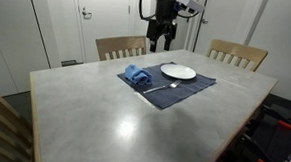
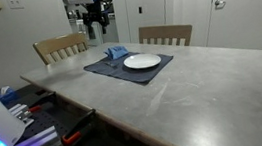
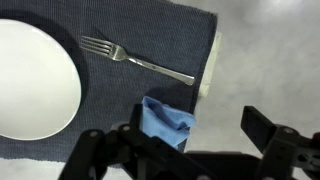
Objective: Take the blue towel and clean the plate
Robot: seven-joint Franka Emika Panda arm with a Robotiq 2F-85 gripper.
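Spread claw [image 3: 180,150] over blue towel [image 3: 165,118], fork [image 3: 135,58], plate [image 3: 30,85], placemat [image 3: 120,100]

Even indoor light; soft sheen on table [image 1: 134,115]; low-resolution, slightly blurry.

Soft blue cloth towel [image 3: 165,120], glossy white plate [image 3: 35,80], shiny metal fork [image 3: 135,60], ribbed fabric placemat [image 3: 150,40].

Two light wooden slatted chairs [image 1: 120,47] stand behind the pale grey rectangular tabletop [image 1: 104,114], white doors [image 1: 89,18] beyond it.
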